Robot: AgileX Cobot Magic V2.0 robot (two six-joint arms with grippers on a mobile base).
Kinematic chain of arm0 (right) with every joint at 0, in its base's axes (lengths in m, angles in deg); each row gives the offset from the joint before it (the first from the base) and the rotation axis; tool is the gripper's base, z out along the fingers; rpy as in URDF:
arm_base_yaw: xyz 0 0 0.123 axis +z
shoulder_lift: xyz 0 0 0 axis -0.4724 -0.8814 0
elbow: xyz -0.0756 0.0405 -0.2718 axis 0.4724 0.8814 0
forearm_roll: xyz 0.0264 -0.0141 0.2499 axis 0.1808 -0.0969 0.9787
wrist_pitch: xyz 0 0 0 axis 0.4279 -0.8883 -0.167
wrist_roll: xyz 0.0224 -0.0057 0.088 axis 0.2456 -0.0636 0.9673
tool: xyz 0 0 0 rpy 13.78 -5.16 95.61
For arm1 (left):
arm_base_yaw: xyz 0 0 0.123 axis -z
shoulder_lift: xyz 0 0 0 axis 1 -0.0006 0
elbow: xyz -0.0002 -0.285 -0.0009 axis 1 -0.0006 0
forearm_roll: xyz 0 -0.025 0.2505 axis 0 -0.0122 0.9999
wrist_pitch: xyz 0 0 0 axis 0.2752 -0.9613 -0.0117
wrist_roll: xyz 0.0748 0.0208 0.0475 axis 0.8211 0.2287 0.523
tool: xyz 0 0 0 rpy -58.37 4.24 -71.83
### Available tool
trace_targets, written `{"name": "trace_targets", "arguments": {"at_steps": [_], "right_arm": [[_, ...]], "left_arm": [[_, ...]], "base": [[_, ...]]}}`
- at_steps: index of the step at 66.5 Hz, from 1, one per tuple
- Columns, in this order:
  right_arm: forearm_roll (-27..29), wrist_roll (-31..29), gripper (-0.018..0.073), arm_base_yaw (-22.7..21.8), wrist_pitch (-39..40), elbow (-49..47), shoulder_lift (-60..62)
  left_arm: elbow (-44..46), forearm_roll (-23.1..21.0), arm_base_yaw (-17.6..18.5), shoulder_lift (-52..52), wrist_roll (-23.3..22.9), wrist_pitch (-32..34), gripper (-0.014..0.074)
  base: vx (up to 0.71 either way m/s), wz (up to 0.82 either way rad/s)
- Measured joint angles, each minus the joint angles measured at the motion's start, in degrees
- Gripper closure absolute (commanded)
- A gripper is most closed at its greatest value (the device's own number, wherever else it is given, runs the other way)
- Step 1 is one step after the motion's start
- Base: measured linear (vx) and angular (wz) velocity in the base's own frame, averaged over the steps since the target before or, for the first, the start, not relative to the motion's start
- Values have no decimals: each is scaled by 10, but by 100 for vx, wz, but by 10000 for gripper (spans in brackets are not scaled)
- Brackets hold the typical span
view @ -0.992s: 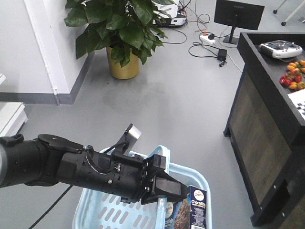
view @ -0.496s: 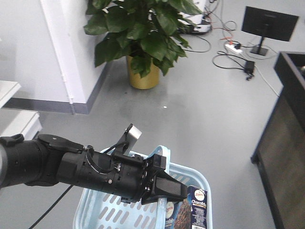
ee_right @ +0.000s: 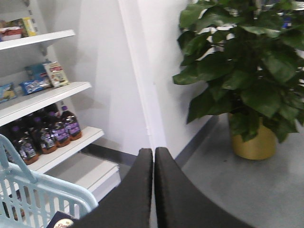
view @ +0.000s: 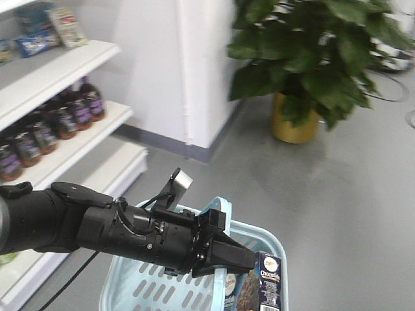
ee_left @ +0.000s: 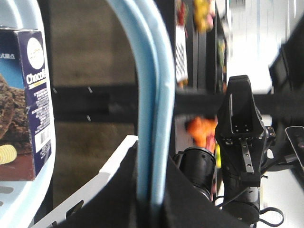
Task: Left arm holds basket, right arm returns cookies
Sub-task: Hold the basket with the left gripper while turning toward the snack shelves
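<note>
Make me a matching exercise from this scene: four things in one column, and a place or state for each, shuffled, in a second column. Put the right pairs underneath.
Things
1. cookies carton
2. basket handle
3. dark bottles
4. right gripper

Places or states
A. jaws pressed together with nothing between them
B. lined up on a white shelf
C. clamped in the left gripper
D. standing upright inside the basket

Pairs: 1-D, 2-C, 3-B, 4-A
</note>
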Motion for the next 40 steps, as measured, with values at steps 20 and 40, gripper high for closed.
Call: {"name": "trace_targets", "arguments": {"at_steps": [20,40], "right_arm": [[0,0,568,0,0,0,0],[0,0,568,0,0,0,0]], "left_arm": [[0,0,0,0,0,0,603],[0,0,0,0,0,0,603]], "base": [[21,75],[18,71]]}}
